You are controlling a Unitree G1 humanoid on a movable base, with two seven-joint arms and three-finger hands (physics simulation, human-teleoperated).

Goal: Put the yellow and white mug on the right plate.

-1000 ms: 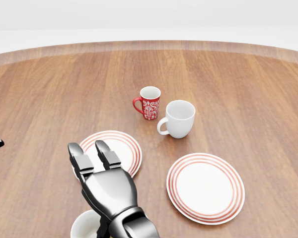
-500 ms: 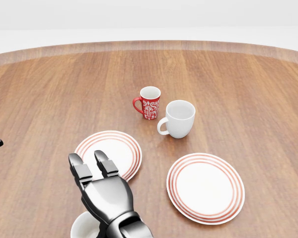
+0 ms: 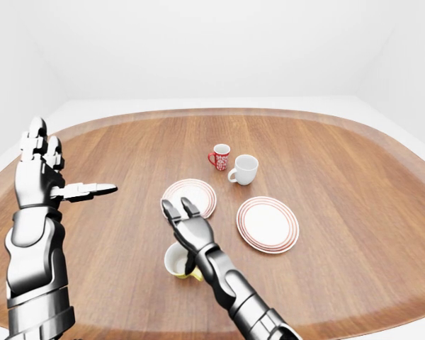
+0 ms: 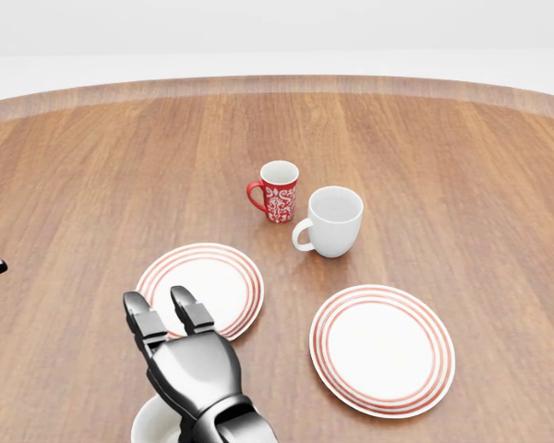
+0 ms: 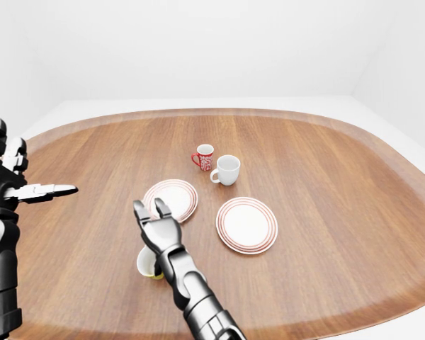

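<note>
Right hand [image 3: 188, 227] open above the yellow and white mug [image 3: 177, 262], gripping nothing; careless descent risks toppling it; left hand [image 3: 42, 173] open, idle.

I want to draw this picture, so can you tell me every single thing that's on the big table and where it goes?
table: one, brown wood, fills the left-eye view.
red mug: one, red with white pattern, upper middle.
white mug: one, white, just right of the red mug.
left plate: one, white with red rings, centre.
right plate: one, white with red rings, right of centre.
yellow and white mug: one, bottom centre, partly behind the right hand.
left hand: silver-black, raised at left, fingers open.
right hand: silver-black, open over the mug.
</note>
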